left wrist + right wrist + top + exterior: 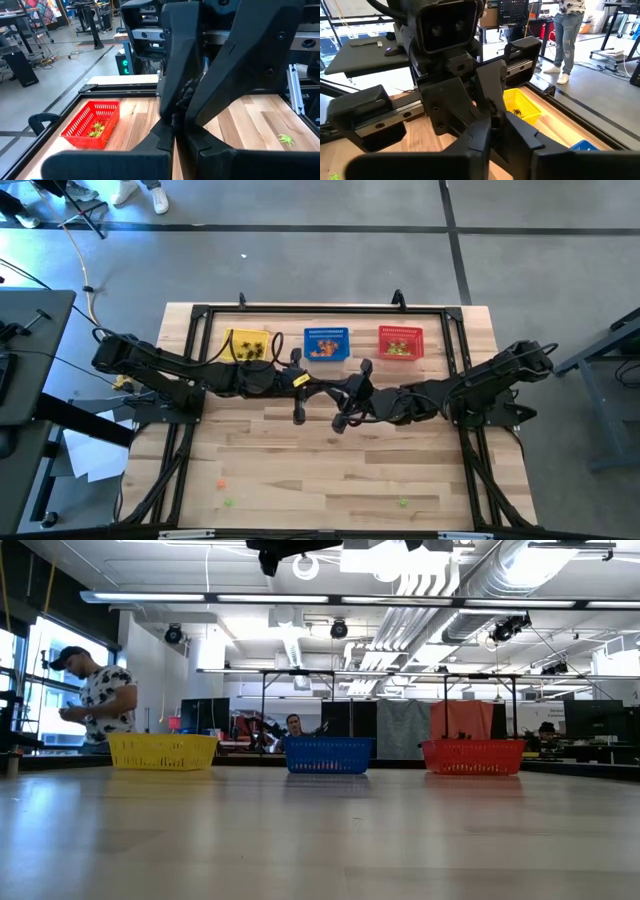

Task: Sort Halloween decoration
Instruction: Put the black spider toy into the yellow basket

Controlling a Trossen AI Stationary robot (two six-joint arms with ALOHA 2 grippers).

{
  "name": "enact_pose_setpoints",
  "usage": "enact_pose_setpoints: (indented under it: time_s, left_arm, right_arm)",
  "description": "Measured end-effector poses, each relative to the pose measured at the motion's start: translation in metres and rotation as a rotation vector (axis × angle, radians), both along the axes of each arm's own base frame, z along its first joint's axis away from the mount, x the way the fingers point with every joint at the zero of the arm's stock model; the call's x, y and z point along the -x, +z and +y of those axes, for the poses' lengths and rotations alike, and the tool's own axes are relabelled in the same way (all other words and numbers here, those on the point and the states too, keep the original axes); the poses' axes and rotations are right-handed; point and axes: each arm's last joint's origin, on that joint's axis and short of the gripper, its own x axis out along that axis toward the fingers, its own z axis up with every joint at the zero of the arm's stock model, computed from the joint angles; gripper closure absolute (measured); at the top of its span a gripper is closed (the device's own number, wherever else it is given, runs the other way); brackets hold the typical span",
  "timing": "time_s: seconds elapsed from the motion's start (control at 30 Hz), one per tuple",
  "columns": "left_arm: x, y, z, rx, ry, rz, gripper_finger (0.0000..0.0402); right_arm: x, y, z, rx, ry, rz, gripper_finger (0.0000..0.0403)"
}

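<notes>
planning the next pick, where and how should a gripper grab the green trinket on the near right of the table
Judging by the high view, the green trinket lies flat and alone on bare table, so come straight down and pinch across its small body. The left wrist view shows thin legs, poor to grip.

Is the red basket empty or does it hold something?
Not empty: the red basket holds light green trinkets, seen through its open top.

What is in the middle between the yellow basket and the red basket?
The blue basket sits between the yellow basket and the red basket, with bare wood on each side of it. The high and low views both show it.
</notes>
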Motion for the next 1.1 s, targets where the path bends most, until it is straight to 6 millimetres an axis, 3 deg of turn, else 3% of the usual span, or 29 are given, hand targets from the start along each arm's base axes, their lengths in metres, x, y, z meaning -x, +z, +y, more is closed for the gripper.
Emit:
enact_pose_setpoints:
  time_s: [0.27, 0.5, 1.1]
  left_arm:
    - [0.0001, 0.0000, -0.0002, -0.001, -0.001, 0.001, 0.0401]
    - [0.0000, 0.0006, -0.0001, 0.000, 0.001, -0.005, 0.0401]
    - [0.0005, 0.0004, 0.0013, -0.008, 0.044, 0.004, 0.0401]
  right_arm:
    - [0.0002, -0.0003, -0.0001, 0.003, -0.003, 0.005, 0.0274]
    - [0.0008, 0.0000, -0.0014, 0.030, -0.047, 0.008, 0.0226]
    - [0.0060, -0.0036, 0.0027, -0.012, 0.017, 0.061, 0.0208]
